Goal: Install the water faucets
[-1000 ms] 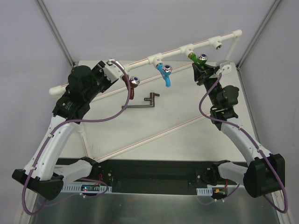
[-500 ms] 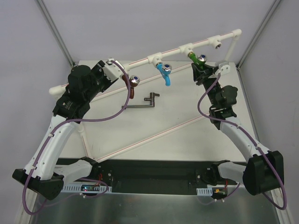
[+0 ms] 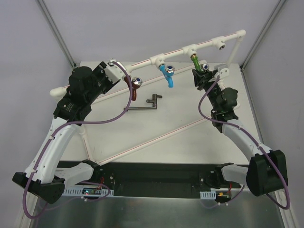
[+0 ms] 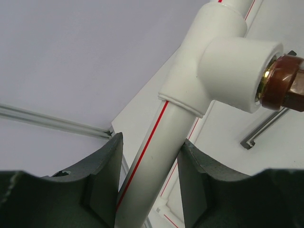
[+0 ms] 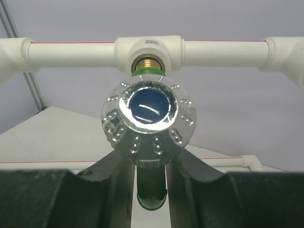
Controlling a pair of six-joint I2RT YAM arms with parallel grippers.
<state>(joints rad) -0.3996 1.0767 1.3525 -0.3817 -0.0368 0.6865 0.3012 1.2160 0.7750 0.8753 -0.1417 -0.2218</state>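
Three faucets [image 3: 167,75] on one pipe frame [image 3: 142,62]; left pincer [image 4: 148,161] clamps it, right pincer [image 5: 151,175] clamps the green faucet [image 5: 150,111]

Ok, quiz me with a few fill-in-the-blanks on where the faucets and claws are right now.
1. The right claw is shut on the green faucet; the left claw grips the white ____.
2. The blue faucet hangs ____ the brown faucet and the green one.
3. The grey key lies on the ____.
Missing: pipe; between; table.
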